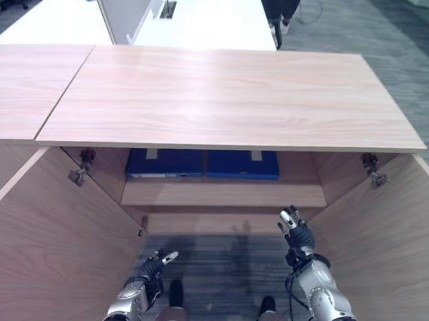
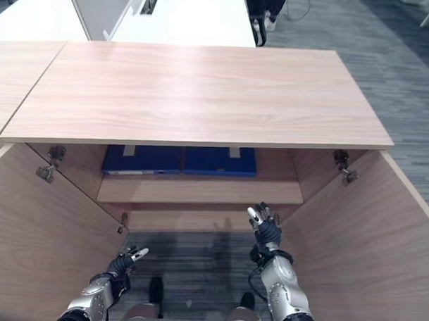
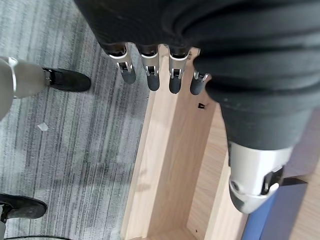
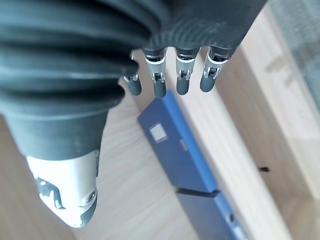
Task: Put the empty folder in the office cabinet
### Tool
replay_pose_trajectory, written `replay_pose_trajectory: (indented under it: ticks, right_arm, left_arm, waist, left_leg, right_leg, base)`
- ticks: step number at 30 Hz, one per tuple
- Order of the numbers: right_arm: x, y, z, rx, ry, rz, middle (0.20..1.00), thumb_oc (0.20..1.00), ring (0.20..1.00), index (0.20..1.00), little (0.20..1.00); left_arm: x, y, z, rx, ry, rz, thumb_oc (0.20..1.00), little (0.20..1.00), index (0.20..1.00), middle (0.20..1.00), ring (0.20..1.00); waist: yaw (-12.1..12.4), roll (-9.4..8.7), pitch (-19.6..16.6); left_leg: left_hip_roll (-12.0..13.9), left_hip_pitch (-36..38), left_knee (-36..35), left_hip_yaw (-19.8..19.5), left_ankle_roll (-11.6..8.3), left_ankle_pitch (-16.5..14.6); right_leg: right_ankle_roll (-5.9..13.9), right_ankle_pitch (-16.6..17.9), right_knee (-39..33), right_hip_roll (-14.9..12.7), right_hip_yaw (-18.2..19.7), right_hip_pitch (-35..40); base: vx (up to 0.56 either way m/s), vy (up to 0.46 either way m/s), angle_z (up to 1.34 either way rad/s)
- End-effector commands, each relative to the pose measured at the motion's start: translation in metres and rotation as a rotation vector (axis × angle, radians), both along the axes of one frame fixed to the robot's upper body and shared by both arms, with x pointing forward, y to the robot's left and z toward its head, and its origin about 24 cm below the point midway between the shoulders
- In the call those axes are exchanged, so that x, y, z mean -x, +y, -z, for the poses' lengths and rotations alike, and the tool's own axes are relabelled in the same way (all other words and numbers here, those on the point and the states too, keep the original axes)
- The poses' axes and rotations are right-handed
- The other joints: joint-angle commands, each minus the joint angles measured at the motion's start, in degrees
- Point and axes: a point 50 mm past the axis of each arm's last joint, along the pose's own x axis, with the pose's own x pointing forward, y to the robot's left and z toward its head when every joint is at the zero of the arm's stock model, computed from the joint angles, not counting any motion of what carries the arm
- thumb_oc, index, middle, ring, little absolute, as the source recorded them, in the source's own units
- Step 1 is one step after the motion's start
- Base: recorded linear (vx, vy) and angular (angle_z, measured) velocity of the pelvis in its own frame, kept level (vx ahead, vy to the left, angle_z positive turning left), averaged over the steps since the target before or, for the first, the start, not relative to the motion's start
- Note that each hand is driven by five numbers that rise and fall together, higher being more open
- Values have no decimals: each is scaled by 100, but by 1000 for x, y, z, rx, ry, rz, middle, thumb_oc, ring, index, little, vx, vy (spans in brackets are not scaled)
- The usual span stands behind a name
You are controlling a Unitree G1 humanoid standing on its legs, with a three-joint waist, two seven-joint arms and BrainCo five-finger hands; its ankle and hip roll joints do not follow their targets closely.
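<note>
The cabinet (image 1: 224,97) is pale wood-grain board, both doors swung wide. Two flat blue folders (image 1: 204,164) lie side by side on its upper shelf (image 1: 224,195). Both hands hang lower, in front over grey striped carpet (image 1: 225,263): left hand (image 1: 153,267) and right hand (image 1: 296,234), fingers straight, holding nothing, well clear of the folders.

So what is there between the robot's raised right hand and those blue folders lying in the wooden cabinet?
Only the bare front strip of the wooden shelf; the right hand is open and empty below it, the blue folders lying further back, as the left eye view shows.
</note>
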Motion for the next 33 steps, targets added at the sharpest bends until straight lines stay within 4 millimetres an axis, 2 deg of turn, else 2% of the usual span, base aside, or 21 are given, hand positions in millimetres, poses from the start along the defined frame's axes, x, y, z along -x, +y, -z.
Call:
replay_pose_trajectory:
  ticks: [1,3,5,7,9,12,15,16,17,18,20,23,24,26,27,28,29,30,31,33]
  right_arm:
    - [-22,16,-24,-56,-134,-18,1000,1000,1000,1000,1000]
    - [-17,17,-21,-57,-117,-30,1000,1000,1000,1000,1000]
    - [-16,15,-18,-36,-97,-43,1000,1000,1000,1000,1000]
    - [-15,14,-18,-24,-96,-49,1000,1000,1000,1000,1000]
    - [-12,9,-15,65,-80,-117,1000,1000,1000,1000,1000]
    - [-7,-7,-15,326,-68,-235,1000,1000,1000,1000,1000]
    - [0,-24,-12,510,-38,-286,1000,1000,1000,1000,1000]
    - [1,-28,-12,557,-33,-293,1000,1000,1000,1000,1000]
    - [-1,-32,-13,628,-33,-310,1000,1000,1000,1000,1000]
    - [-2,-33,-14,675,-30,-339,1000,1000,1000,1000,1000]
    - [1,-35,-10,755,-14,-407,1000,1000,1000,1000,1000]
    - [11,-40,-1,834,39,-486,1000,1000,1000,1000,1000]
    - [10,-40,-1,834,39,-486,1000,1000,1000,1000,1000]
    - [18,-45,8,871,93,-507,1000,1000,1000,1000,1000]
    - [27,-49,19,854,167,-495,1000,1000,1000,1000,1000]
    - [32,-49,24,835,197,-483,1000,1000,1000,1000,1000]
    - [43,-53,35,787,268,-433,1000,1000,1000,1000,1000]
    - [43,-53,35,787,269,-432,1000,1000,1000,1000,1000]
    - [48,-52,41,756,308,-405,1000,1000,1000,1000,1000]
    - [49,-51,43,742,317,-391,1000,1000,1000,1000,1000]
  left_arm:
    - [-12,8,-9,-35,-59,-8,1000,1000,1000,1000,1000]
    - [-10,7,-9,-24,-65,-28,1000,1000,1000,1000,1000]
    - [-3,6,-7,0,-57,-74,1000,1000,1000,1000,1000]
    - [1,5,-4,8,-46,-84,1000,1000,1000,1000,1000]
    - [7,0,0,19,-26,-65,1000,1000,1000,1000,1000]
    - [11,1,1,26,-25,-67,1000,1000,1000,1000,1000]
    - [11,1,0,43,-48,-93,1000,1000,1000,1000,1000]
    - [9,-1,-2,50,-62,-90,1000,1000,1000,1000,1000]
    - [5,-3,-4,58,-83,-85,1000,1000,1000,1000,1000]
    - [4,-5,-6,67,-99,-85,1000,1000,1000,1000,1000]
    - [7,-5,-6,70,-103,-78,1000,1000,1000,1000,1000]
    - [17,-7,-2,74,-82,-57,1000,1000,1000,1000,1000]
    - [17,-7,-2,74,-83,-57,1000,1000,1000,1000,1000]
    - [18,-9,-1,76,-74,-36,1000,1000,1000,1000,1000]
    - [19,-13,0,74,-63,-8,1000,1000,1000,1000,1000]
    - [20,-13,1,68,-54,1,1000,1000,1000,1000,1000]
    - [23,-16,4,61,-22,26,1000,1000,1000,1000,1000]
    - [23,-16,5,61,-22,27,1000,1000,1000,1000,1000]
    - [22,-16,5,51,-15,43,1000,1000,1000,1000,1000]
    - [23,-15,5,40,-9,50,1000,1000,1000,1000,1000]
  waist:
    - [271,113,184]
    - [326,76,70]
    - [390,114,-22]
    - [403,143,-43]
    - [403,212,-37]
    - [434,296,21]
    - [421,370,109]
    - [407,375,162]
    - [369,360,232]
    - [320,334,262]
    - [268,265,267]
    - [150,231,288]
    - [139,232,277]
    - [31,239,258]
    - [-92,251,181]
    - [-156,275,125]
    - [-212,330,8]
    - [-216,324,8]
    - [-208,329,-42]
    - [-185,299,-48]
  left_leg:
    - [0,307,31,-189,99,-636]
    - [-57,309,20,-298,74,-609]
    - [-28,288,20,-336,1,-566]
    - [-18,289,20,-362,-28,-542]
    - [19,241,20,-517,-118,-454]
    - [75,130,20,-672,-252,-305]
    - [118,-50,108,-724,-370,-208]
    - [144,-143,177,-628,-404,-146]
    - [217,-299,397,-322,-424,-135]
    - [340,-344,587,22,-386,-201]
    - [533,-219,878,441,-348,-401]
    - [840,175,1197,774,-356,-673]
    - [837,151,1193,763,-352,-654]
    - [1121,431,1283,1088,-399,-657]
    - [1409,640,1361,1464,-495,-504]
    - [1456,780,1285,1563,-557,-486]
    - [1426,967,970,1728,-663,-694]
    - [1411,972,953,1722,-656,-688]
    - [1246,977,668,1737,-641,-753]
    - [1133,948,613,1659,-600,-810]
  right_leg:
    - [17,-526,530,512,460,22]
    - [-94,-579,36,576,438,326]
    - [-129,-497,-350,618,446,480]
    - [-158,-482,-471,601,383,581]
    - [-234,-522,-627,662,295,740]
    - [-296,-524,-843,713,181,872]
    - [-299,-457,-1137,685,47,1007]
    - [-300,-438,-1200,647,-3,1021]
    - [-305,-383,-1224,561,-106,993]
    - [-309,-329,-1208,498,-175,910]
    - [-311,-197,-1187,371,-325,766]
    - [-333,-153,-1096,215,-641,711]
    - [-335,-140,-1096,214,-652,694]
    - [-343,-100,-1025,98,-934,664]
    - [-321,4,-941,-75,-1275,583]
    - [-298,43,-903,-129,-1400,567]
    - [-155,73,-862,-250,-1573,634]
    - [-146,77,-862,-262,-1584,640]
    - [-72,198,-746,-410,-1651,630]
    - [-15,285,-683,-521,-1662,617]
  base:
    - [-9,-64,28]
    - [18,-117,11]
    - [26,-109,44]
    - [-30,-103,49]
    - [-77,-149,22]
    - [-92,-99,32]
    - [-126,-28,56]
    - [-212,41,67]
    - [-259,70,56]
    - [-302,63,71]
    - [-238,34,46]
    - [-164,36,40]
    - [-139,57,92]
    - [-194,139,55]
    - [-217,236,47]
    - [-156,318,120]
    - [-34,196,151]
    - [-35,313,195]
    - [-32,192,155]
    - [-24,235,95]
